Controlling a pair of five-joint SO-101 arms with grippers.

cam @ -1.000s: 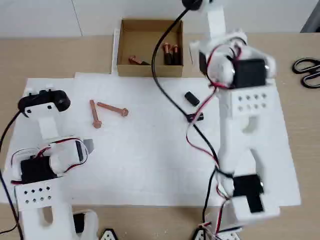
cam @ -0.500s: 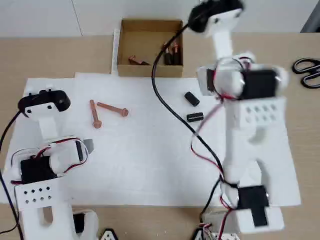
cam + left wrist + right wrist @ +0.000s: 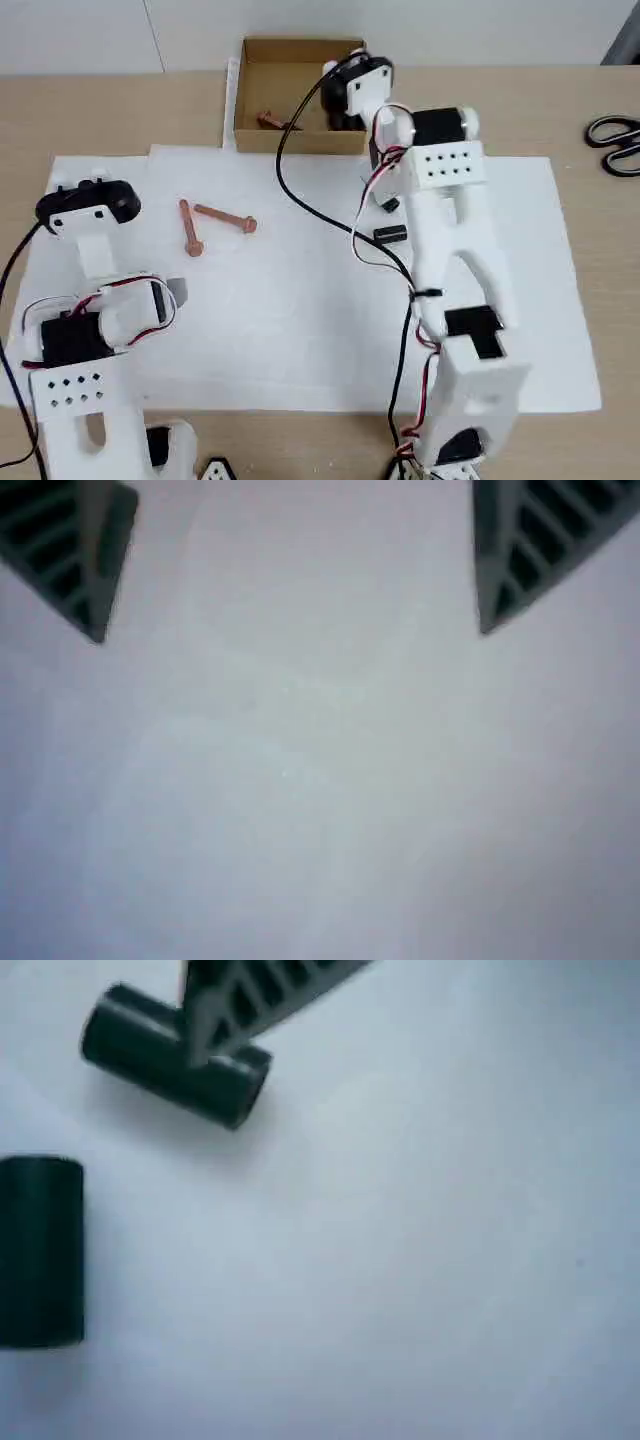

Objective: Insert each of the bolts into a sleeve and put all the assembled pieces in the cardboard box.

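Observation:
Two copper bolts (image 3: 188, 228) (image 3: 226, 217) lie close together on the white foam sheet (image 3: 300, 330), left of centre. A black sleeve (image 3: 390, 234) lies right of centre; a second sleeve (image 3: 388, 204) peeks out beside the right arm. Both sleeves (image 3: 175, 1058) (image 3: 40, 1250) lie on their sides in the right wrist view. My right gripper (image 3: 378, 180) hangs just above them, near the front right corner of the cardboard box (image 3: 300, 140). An assembled piece (image 3: 270, 121) lies inside the box. My left gripper (image 3: 290, 630) is open over bare sheet at the left, holding nothing.
Scissors (image 3: 615, 140) lie on the wooden table at the far right. The right arm's black cable (image 3: 300, 190) crosses the sheet between the bolts and the sleeves. The right arm's wrist covers the box's right part.
The right arm has swung down and to the left from right of the box, settling low over the two sleeves. The left arm and the bolts have not moved.

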